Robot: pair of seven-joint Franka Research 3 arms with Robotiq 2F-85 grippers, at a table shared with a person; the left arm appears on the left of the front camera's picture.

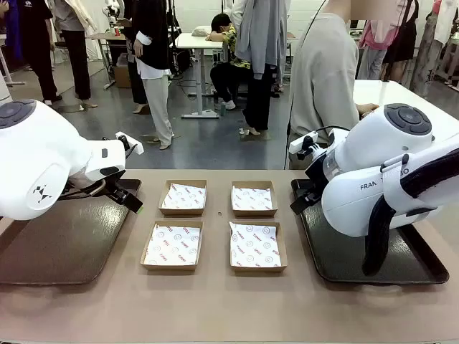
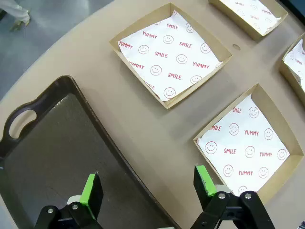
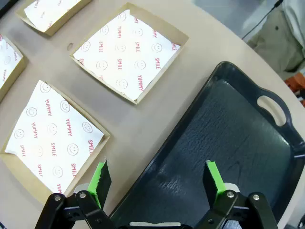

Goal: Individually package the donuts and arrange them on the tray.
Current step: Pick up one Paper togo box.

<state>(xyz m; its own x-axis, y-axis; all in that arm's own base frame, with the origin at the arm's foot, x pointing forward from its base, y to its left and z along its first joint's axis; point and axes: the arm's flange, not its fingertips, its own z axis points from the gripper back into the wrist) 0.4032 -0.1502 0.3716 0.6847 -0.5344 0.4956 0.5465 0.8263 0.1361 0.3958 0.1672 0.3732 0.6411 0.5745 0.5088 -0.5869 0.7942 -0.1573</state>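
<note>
L gripper [image 2: 147,187] jaws released, empty, above dark tray [image 2: 52,157] edge; R gripper [image 3: 158,177] jaws released too, above other tray [image 3: 228,138]; four paper-lined boxes [image 1: 183,198] btwn trays.

Four lined boxes between my two arms, with a dark tray on each side.

My left arm [image 1: 43,165] reaches in over the left tray [image 1: 64,244], and my left gripper [image 1: 128,197] sits over that tray's far inner corner. My right arm [image 1: 387,172] bulks over the right tray [image 1: 344,261], with my right gripper [image 1: 303,201] over its far inner corner. Between the trays, on the tan desk [image 1: 215,308], four shallow brown card boxes sit apart in two rows: far-left box [image 1: 183,197], far-right box [image 1: 253,198], near-left box [image 1: 172,245] and near-right box [image 1: 257,246]. Each is lined with white paper printed in red. A person [image 1: 326,72] in a pale grey top stands at the far side, behind the right tray.
</note>
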